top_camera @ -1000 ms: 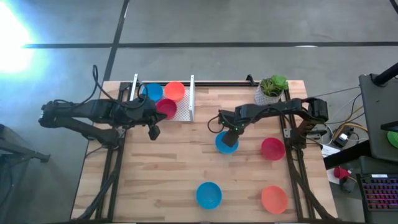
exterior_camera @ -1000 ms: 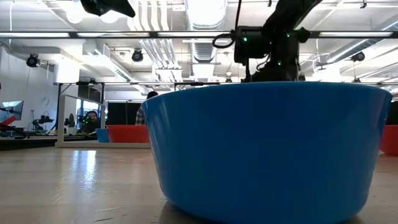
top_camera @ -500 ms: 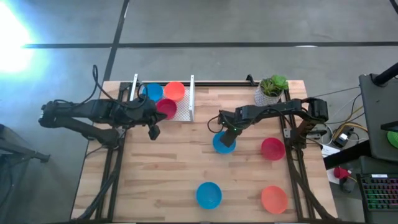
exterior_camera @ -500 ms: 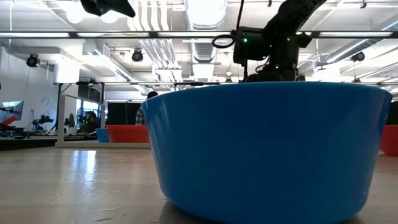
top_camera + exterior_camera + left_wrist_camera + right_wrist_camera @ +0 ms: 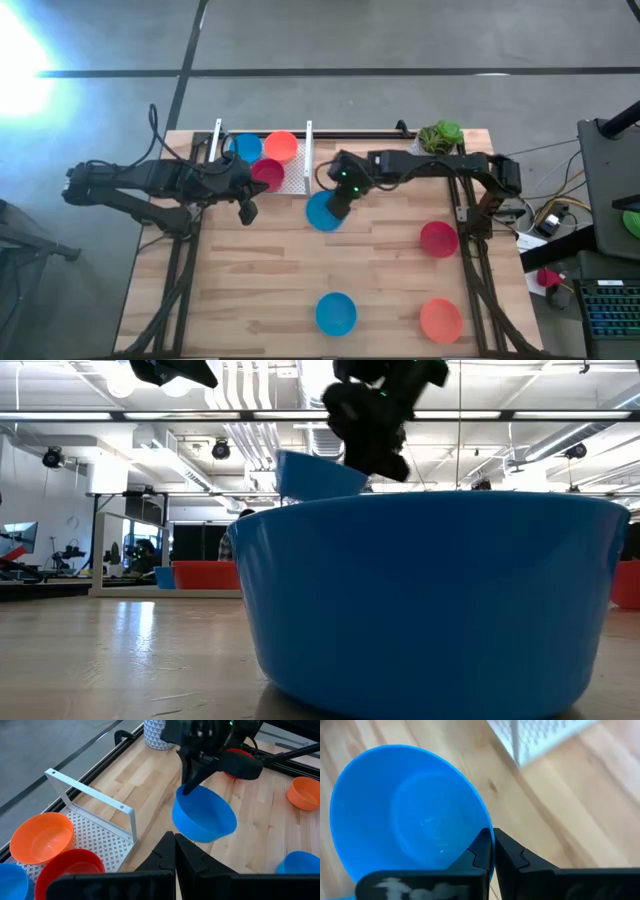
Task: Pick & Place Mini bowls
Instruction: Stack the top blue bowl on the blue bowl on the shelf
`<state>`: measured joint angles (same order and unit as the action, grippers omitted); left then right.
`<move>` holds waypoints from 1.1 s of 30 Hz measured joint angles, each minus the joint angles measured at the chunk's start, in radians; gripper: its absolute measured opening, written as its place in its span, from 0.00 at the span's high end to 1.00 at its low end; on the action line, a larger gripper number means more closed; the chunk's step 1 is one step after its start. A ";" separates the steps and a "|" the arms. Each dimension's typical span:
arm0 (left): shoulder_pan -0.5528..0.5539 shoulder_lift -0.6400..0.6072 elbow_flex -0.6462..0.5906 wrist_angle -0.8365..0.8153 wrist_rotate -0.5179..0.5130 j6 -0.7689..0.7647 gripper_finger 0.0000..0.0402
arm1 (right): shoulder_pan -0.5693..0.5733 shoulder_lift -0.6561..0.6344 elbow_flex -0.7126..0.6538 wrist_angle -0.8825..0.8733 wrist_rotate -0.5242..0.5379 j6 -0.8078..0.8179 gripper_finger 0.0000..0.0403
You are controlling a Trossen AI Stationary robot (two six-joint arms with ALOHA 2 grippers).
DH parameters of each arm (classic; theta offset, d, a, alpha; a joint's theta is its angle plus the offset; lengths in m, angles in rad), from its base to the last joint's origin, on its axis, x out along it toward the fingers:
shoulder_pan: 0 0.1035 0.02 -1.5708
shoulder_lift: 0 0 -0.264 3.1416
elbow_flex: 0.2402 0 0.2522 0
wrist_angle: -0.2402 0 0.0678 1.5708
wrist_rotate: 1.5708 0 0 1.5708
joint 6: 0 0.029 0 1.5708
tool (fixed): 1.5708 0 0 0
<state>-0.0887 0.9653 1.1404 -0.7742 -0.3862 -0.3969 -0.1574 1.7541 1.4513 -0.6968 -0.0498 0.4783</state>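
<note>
- My right hand (image 5: 337, 205) is clenched on the rim of a small round blue plastic bowl (image 5: 322, 212), which hangs clear of the wooden bench (image 5: 270, 280), tilted, just beside the white perforated metal tray (image 5: 294, 180).
- The right wrist view shows the rim pinched between the two dark fingers (image 5: 480, 851), bowl hollow facing the camera, tray corner just past it.
- The turning relation: the tray lies toward my left side from the carried bowl, with its white upright post between them. I judge the bowl must go over that post and then down.
- Already in the tray: one blue mini bowl (image 5: 243, 148), one orange mini bowl (image 5: 281, 146), one red mini bowl (image 5: 267, 173). Free room looks tight.
- My left hand (image 5: 245, 212) waits shut and empty by the tray's near side, closer to the tray than the right one.
- Loose on the bench: a second blue bowl (image 5: 335, 313), an orange bowl (image 5: 441, 320), a red bowl (image 5: 438, 239).
- Hidden: the low view is filled by that near blue bowl; I count seven bowls, no more in view. The potted plant (image 5: 440, 135) is partly covered by the right arm.
</note>
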 joint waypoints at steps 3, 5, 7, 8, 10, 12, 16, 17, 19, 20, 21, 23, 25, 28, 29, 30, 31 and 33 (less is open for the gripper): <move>0.000 0.000 0.000 0.000 0.000 0.000 1.00 | 0.000 0.056 0.090 -0.003 -0.006 -0.022 0.98; 0.000 0.000 0.000 -0.001 0.000 0.000 1.00 | 0.003 0.103 0.146 -0.004 -0.026 -0.037 0.98; 0.000 -0.002 0.000 -0.002 0.000 0.001 1.00 | 0.008 0.155 0.198 -0.004 -0.057 -0.043 0.98; 0.000 -0.002 0.000 -0.002 0.000 0.001 1.00 | 0.010 0.185 0.224 -0.007 -0.071 -0.045 0.98; 0.000 -0.002 0.000 -0.004 0.000 0.001 1.00 | 0.010 0.245 0.277 -0.011 -0.105 -0.047 0.98; 0.000 -0.002 0.000 -0.004 0.000 0.001 1.00 | 0.010 0.303 0.332 -0.035 -0.119 -0.070 0.98; 0.000 -0.002 0.000 -0.004 0.000 0.003 1.00 | 0.008 0.416 0.458 -0.158 -0.108 -0.105 0.98; 0.000 -0.002 0.000 -0.004 0.000 0.003 1.00 | 0.008 0.441 0.486 -0.187 -0.107 -0.119 0.98; 0.000 -0.002 0.000 -0.004 0.000 0.003 1.00 | 0.009 0.490 0.538 -0.225 -0.107 -0.145 0.98; 0.000 -0.002 0.000 -0.005 0.001 0.003 1.00 | 0.009 0.508 0.560 -0.231 -0.107 -0.147 0.98; 0.000 -0.002 0.000 -0.009 0.002 0.003 1.00 | 0.009 0.527 0.582 -0.240 -0.108 -0.150 0.98; 0.000 -0.003 0.000 -0.009 0.004 0.003 1.00 | 0.008 0.558 0.622 -0.262 -0.108 -0.151 0.98; 0.000 -0.003 0.000 -0.009 0.004 0.003 1.00 | 0.008 0.583 0.651 -0.283 -0.106 -0.151 0.98; 0.000 -0.003 0.000 -0.009 0.008 0.003 1.00 | 0.008 0.601 0.672 -0.302 -0.109 -0.151 0.98; 0.000 -0.003 0.000 -0.008 0.010 0.003 1.00 | 0.008 0.602 0.673 -0.306 -0.112 -0.149 0.98; 0.000 -0.003 0.000 -0.008 0.010 0.003 1.00 | 0.009 0.602 0.673 -0.312 -0.113 -0.143 0.98; 0.000 -0.003 0.000 -0.008 0.010 0.003 1.00 | 0.009 0.602 0.673 -0.318 -0.113 -0.142 0.98; 0.000 -0.003 0.000 -0.007 0.010 0.003 1.00 | 0.008 0.599 0.665 -0.323 -0.113 -0.143 0.98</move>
<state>-0.0890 0.9627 1.1404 -0.7815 -0.3763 -0.3935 -0.1490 2.3528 2.1163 -1.0195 -0.1626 0.3355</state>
